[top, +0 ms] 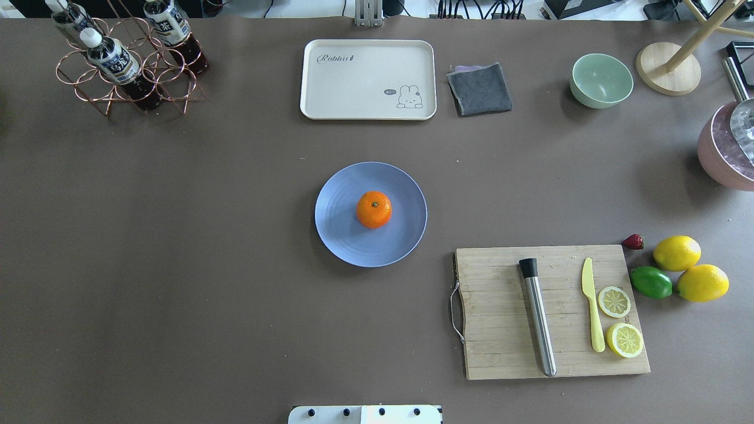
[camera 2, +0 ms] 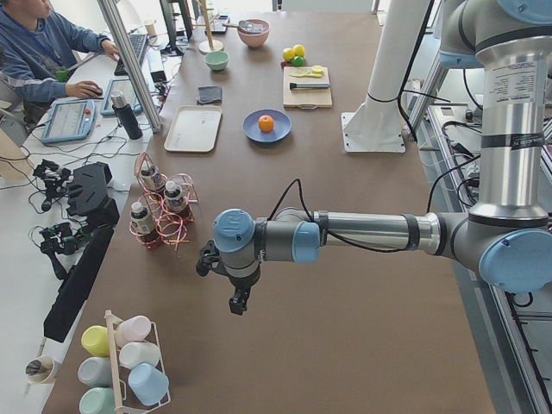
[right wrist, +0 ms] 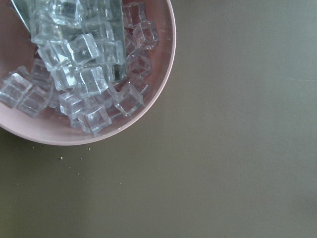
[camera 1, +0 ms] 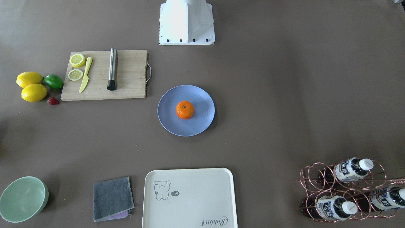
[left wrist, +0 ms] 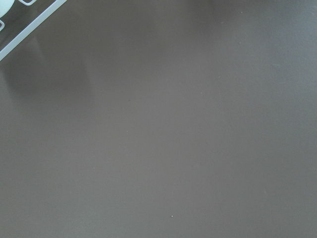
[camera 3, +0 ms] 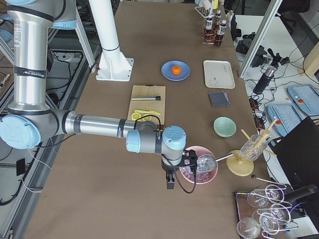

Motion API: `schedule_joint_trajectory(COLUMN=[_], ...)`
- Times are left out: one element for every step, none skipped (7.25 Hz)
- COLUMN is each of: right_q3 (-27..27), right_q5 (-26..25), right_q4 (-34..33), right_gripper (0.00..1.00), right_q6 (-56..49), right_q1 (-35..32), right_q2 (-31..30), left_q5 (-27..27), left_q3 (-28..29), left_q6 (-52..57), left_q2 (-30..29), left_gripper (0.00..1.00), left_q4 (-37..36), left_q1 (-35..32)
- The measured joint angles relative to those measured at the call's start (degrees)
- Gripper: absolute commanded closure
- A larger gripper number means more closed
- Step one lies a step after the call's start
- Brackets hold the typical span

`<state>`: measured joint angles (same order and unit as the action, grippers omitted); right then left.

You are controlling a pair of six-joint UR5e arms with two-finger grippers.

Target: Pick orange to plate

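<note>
The bright orange (top: pixel 373 209) rests near the middle of the pale blue-lavender plate (top: pixel 341 235) at the table's centre; the front-facing view shows the same orange (camera 1: pixel 184 109) on the plate (camera 1: pixel 199 98). Neither arm is near it. My left gripper (camera 2: pixel 239 302) hangs over bare table far down the left end, past the bottle rack. My right gripper (camera 3: pixel 170 183) hangs at the right end beside a pink bowl. Both show only in the side views, so I cannot tell if they are open or shut.
A wooden cutting board (top: pixel 500 294) holds a steel muddler, yellow knife and lemon slices; lemons (top: pixel 677 253), a lime and a strawberry lie beside it. Along the far edge stand a cream tray (top: pixel 368 79), grey cloth, mint bowl (top: pixel 601 79) and bottle rack (top: pixel 126 65). The pink bowl (right wrist: pixel 148 111) holds ice cubes.
</note>
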<state>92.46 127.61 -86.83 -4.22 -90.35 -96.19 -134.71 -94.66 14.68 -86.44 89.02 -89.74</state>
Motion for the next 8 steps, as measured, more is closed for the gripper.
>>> schedule_joint_trajectory(right_q3=[0.03,0.08,0.11,0.11,0.11,0.18,0.23,0.25], right_q5=[0.00,0.00,0.02,0.16,0.48,0.77,0.90,0.95], right_q4=[0.00,-0.01,-0.01,-0.01,0.01,0.05,0.07,0.08], right_gripper=[0.00,0.00,0.00,0.00,0.00,0.00,0.00,0.00], right_q6=[0.00,0.00,0.00,0.00,0.00,0.00,0.00,0.00], right_q1=[0.00,0.00,0.00,0.00,0.00,0.00,0.00,0.00], right_q2=[0.03,0.03,0.04,0.04,0.06,0.10,0.11,0.12], left_q5=[-0.01,-0.02,-0.02,-0.02,-0.02,-0.04,-0.06,-0.04], left_q3=[0.00,0.00,0.00,0.00,0.00,0.00,0.00,0.00], left_q6=[0.02,0.06,0.08,0.08,0.09,0.09,0.09,0.09], left_q2=[0.03,0.03,0.04,0.04,0.07,0.10,0.11,0.12], left_gripper=[0.02,0.02,0.02,0.02,0.02,0.02,0.02,0.02], left_q4=[-0.05,-0.06,-0.09,-0.11,-0.10,-0.10,-0.13,-0.15], left_q1=[0.00,-0.01,-0.05,-0.07,-0.08,-0.09,-0.09,-0.09])
